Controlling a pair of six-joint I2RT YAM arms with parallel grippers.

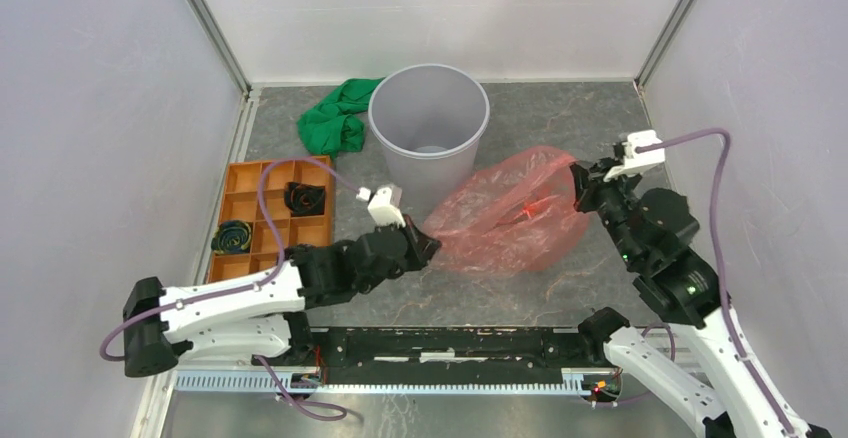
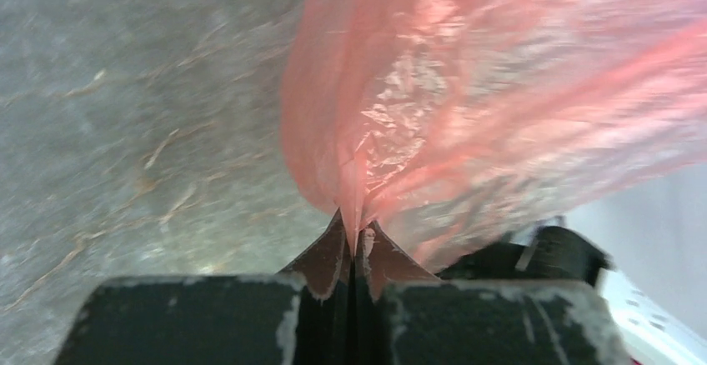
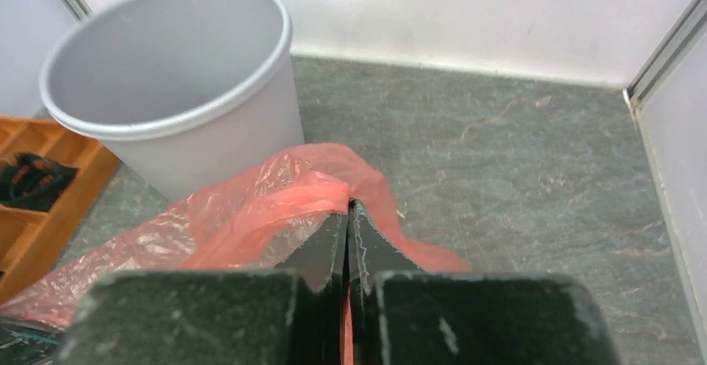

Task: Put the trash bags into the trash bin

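The translucent red trash bag (image 1: 515,213) is stretched between my two grippers, just in front of and right of the light-grey trash bin (image 1: 428,128). My left gripper (image 1: 430,245) is shut on the bag's left edge; in the left wrist view the plastic (image 2: 467,98) bunches into the pinched jaws of the gripper (image 2: 357,236). My right gripper (image 1: 578,186) is shut on the bag's right edge; in its wrist view a red fold (image 3: 283,198) runs into the closed gripper (image 3: 348,211). The bin (image 3: 179,90) stands upright and open behind the bag.
A green cloth (image 1: 335,118) lies against the bin's left side by the back wall. An orange compartment tray (image 1: 243,180) with dark items sits at the left, also seen as a tray (image 3: 50,215) in the right wrist view. Walls enclose three sides.
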